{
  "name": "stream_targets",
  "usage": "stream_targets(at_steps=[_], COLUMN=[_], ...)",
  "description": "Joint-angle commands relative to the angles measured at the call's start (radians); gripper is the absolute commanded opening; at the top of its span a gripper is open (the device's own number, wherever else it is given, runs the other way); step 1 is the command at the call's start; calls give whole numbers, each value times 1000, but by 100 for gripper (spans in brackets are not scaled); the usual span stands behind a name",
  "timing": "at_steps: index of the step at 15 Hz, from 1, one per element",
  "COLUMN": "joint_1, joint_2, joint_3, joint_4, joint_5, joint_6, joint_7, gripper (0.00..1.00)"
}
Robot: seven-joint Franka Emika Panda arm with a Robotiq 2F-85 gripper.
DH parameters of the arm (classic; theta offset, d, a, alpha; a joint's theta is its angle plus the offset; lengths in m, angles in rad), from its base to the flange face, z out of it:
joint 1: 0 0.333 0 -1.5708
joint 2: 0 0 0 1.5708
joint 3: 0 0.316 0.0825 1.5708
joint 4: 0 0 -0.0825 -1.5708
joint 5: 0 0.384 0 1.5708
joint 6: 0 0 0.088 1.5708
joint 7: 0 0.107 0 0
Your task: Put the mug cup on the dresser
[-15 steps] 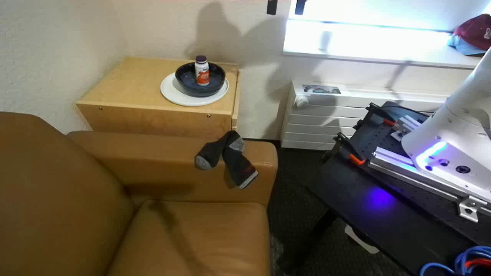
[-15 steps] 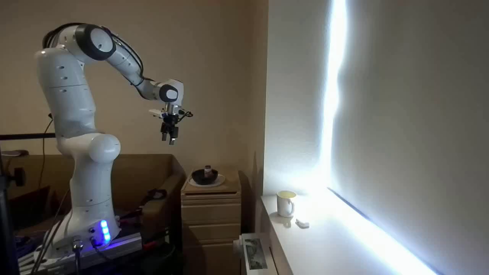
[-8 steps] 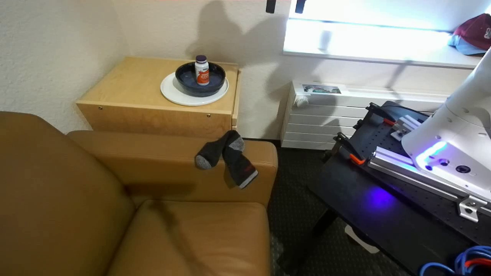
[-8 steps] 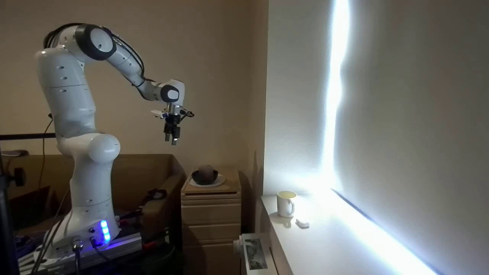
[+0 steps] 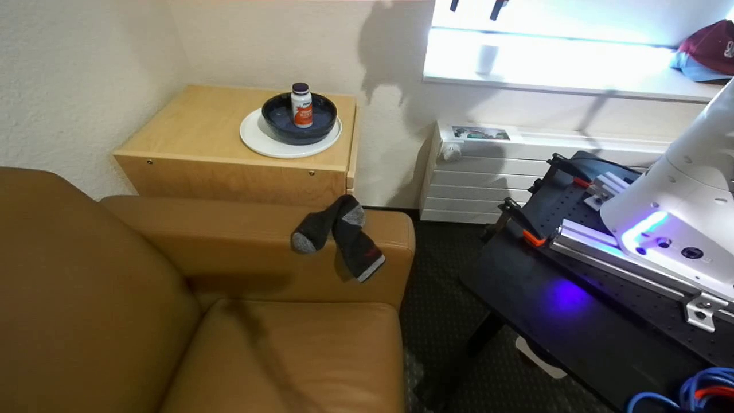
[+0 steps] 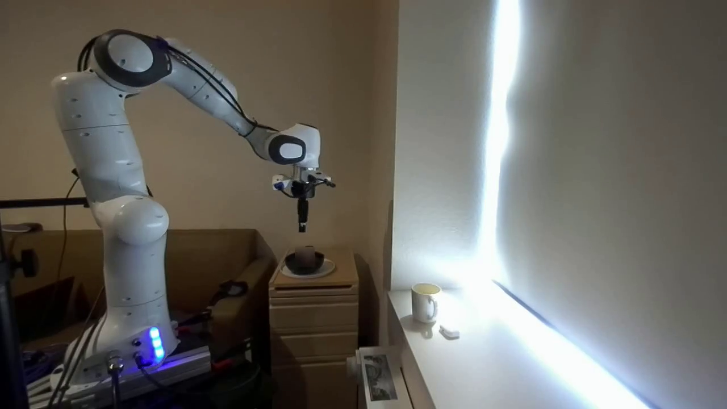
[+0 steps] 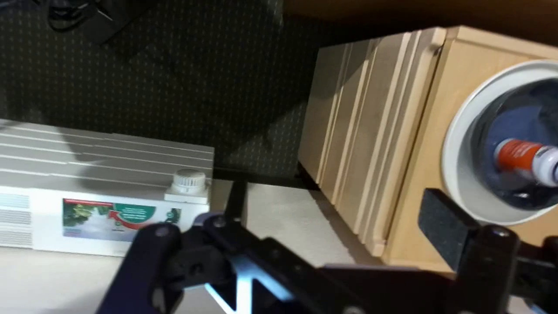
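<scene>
1. Pincer (image 6: 302,226) hangs in the air, its two fingers (image 7: 447,229) wide apart.
2. The mug cup (image 6: 423,305) stands upright on the white bench (image 6: 483,363), lower than the pincer, well apart from it and farther right in an exterior view.
3. On the dresser (image 5: 200,126), a bottle (image 5: 302,110) sits in a bowl (image 5: 287,135) on a plate (image 5: 252,135).

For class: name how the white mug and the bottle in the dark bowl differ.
The mug is open-topped; the bottle wears a dark cap. The mug has a handle; the bottle shows none. The mug stands on the white ledge, the bottle in the dark bowl. Both stand upright.
</scene>
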Motion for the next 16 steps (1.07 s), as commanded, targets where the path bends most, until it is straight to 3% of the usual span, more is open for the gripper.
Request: stream_targets(at_steps=[1,5,6,12,14,15,16], joint_1=[-29,-52,-80,-230,-246,-238,-244], joint_2=[-2,13,55,220,248,192,210], joint_3=[-18,-43,-67,-249,-272,-268,-277], joint_4=[-4,14,46,190,239,173,190], joint_5=[19,58,71,76,106,72,75], joint_6=[-2,-7,-17,6,-28,-2,-3], joint_7=[0,29,77,92,161,103,103], gripper=[100,100,100,100,100,100,100])
